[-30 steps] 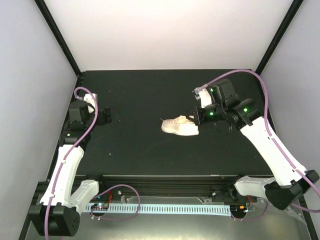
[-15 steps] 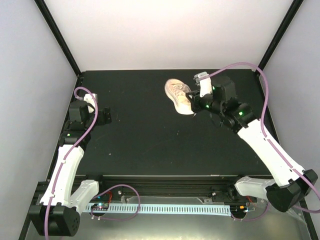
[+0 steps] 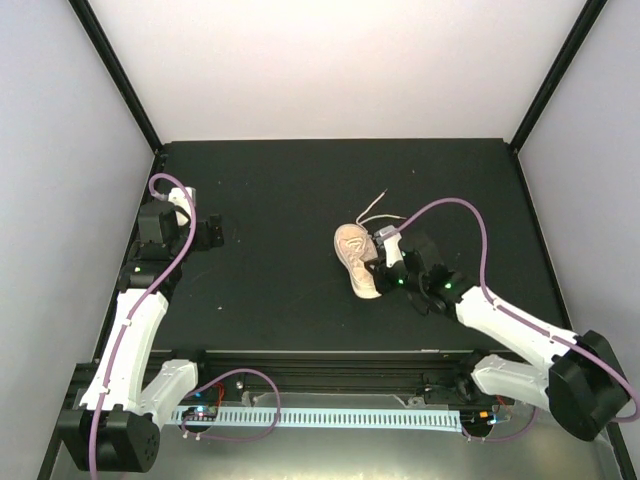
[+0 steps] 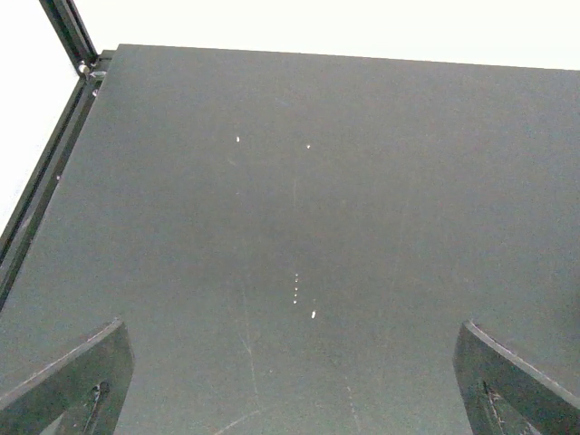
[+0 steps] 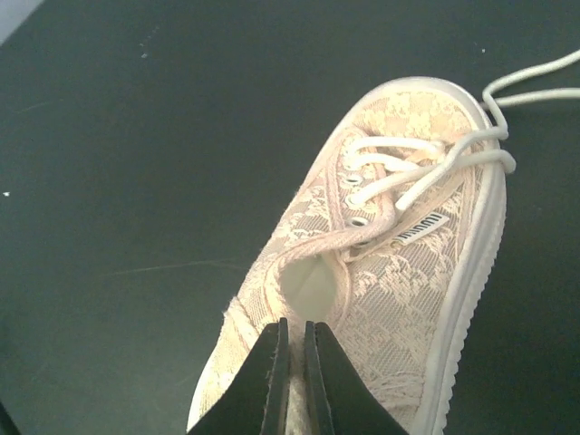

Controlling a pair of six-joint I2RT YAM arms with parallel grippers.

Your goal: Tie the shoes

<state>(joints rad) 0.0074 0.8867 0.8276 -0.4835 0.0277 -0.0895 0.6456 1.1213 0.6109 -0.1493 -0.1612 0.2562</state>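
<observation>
Sneaker (image 3: pixel 356 258): beige-pink w/ floral lace pattern, pale sole (image 5: pixel 471 281), off-white laces (image 5: pixel 426 168). Counter (image 3: pixel 270 200) matte black w/ few white specks (image 4: pixel 311 314). Fingers (image 5: pixel 270 385) black; arms (image 3: pixel 520 325) white, cables (image 3: pixel 441 202) purple.

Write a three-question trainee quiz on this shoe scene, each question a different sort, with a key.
1. True or false: the left gripper stands open, well away from the sneaker.
2. Which part of the sneaker is the right gripper closed on? A) toe B) heel C) a lace end
3. Fill in the blank: the laces trail loose past the toe, so they are ___.

Key: 1 true; 2 B; 3 untied.
</observation>
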